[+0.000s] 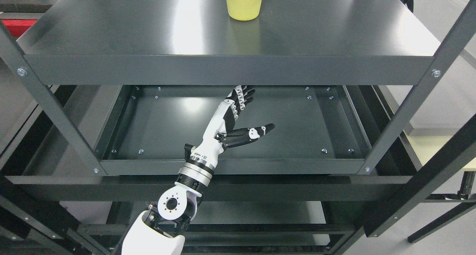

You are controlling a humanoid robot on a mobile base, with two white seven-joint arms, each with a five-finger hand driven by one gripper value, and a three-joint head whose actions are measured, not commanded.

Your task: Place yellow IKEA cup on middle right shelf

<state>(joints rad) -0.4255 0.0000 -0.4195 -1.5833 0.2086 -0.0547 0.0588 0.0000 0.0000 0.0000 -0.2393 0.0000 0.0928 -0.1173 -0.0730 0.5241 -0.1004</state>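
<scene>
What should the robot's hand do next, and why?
Probably lift up and out toward the yellow cup. The left hand is open and empty, reaching over the lower shelf, while the cup stands on the top shelf above it, so it has to be grabbed first.

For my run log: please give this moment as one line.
left hand: open, empty, over middle shelf | yellow cup: upright on top shelf, not grasped | right hand: out of view
</scene>
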